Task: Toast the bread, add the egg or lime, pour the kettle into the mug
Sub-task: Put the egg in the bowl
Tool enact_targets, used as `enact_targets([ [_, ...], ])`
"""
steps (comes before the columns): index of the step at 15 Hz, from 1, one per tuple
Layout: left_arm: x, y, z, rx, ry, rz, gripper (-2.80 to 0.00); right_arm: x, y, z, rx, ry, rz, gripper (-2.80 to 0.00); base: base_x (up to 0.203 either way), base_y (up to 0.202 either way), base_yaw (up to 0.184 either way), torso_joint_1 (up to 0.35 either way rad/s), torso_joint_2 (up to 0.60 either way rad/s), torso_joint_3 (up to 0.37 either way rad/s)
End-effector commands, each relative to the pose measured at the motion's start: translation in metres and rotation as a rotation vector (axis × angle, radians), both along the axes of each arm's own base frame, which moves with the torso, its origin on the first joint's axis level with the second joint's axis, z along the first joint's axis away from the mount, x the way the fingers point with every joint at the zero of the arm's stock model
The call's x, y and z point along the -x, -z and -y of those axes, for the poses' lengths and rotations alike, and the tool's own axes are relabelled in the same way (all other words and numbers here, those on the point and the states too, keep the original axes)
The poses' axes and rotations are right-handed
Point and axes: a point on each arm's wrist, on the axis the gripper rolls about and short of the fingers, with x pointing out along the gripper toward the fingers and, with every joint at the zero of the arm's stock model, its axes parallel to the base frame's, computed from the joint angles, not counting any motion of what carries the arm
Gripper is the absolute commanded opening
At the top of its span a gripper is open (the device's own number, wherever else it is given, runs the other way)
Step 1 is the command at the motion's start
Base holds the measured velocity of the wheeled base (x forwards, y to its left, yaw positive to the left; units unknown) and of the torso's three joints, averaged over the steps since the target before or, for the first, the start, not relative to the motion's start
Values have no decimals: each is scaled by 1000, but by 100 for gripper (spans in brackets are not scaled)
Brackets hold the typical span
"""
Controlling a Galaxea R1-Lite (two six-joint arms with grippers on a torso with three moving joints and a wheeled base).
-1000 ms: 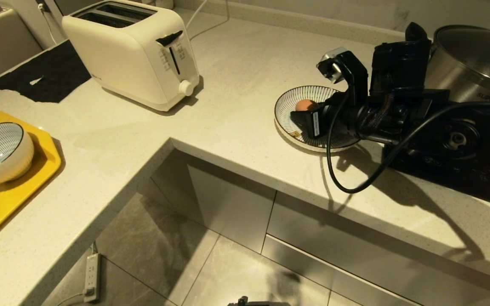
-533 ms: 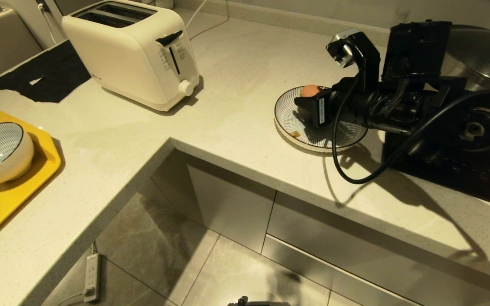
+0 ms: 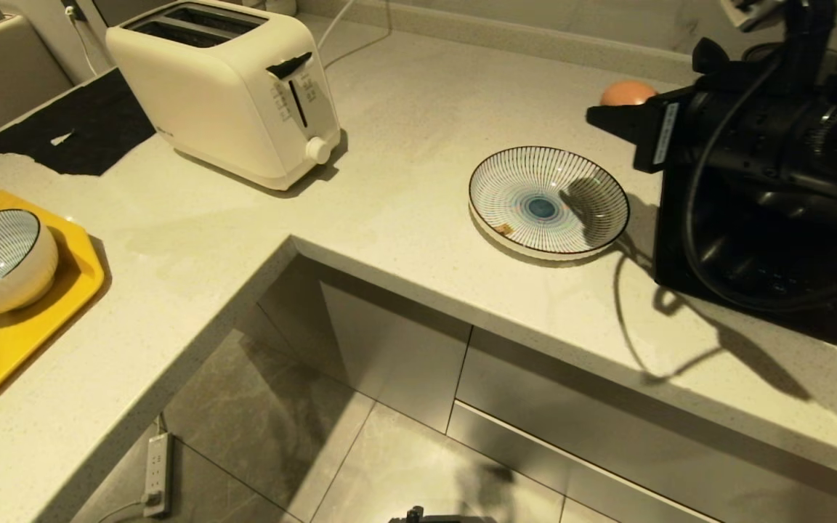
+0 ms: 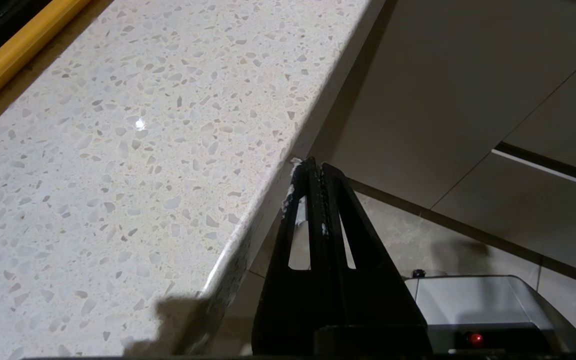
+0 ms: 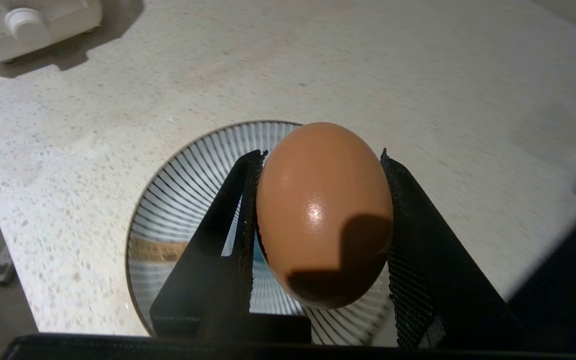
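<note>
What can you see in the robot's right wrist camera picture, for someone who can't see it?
The right gripper pinches a brown egg between its two black fingers, held above a striped plate on a pale speckled counter.

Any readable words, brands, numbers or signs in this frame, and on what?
None can be read.
toaster: small print beside its lever slot, and a tiny mark near its base, too small to read.
right gripper: a white label on its body in the head view, blurred.
cooktop: faint control marks along its front, too dark to read.
</note>
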Motion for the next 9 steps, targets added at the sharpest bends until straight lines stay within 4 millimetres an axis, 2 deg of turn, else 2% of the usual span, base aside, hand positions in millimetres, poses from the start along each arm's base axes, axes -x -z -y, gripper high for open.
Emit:
enact_targets([
  [1,0,0,0,0,-2,-1,-280,56,-13,40,-32,65,66,-280,0,0,0,0,0,0],
  [5,0,0,0,0,-1,-1,-280,110,11,82,-34,186,63,-280,0,0,0,0,0,0],
  [9,0,0,0,0,-1,-1,-280,141,25,105,-44,301,81,-280,0,0,0,0,0,0],
])
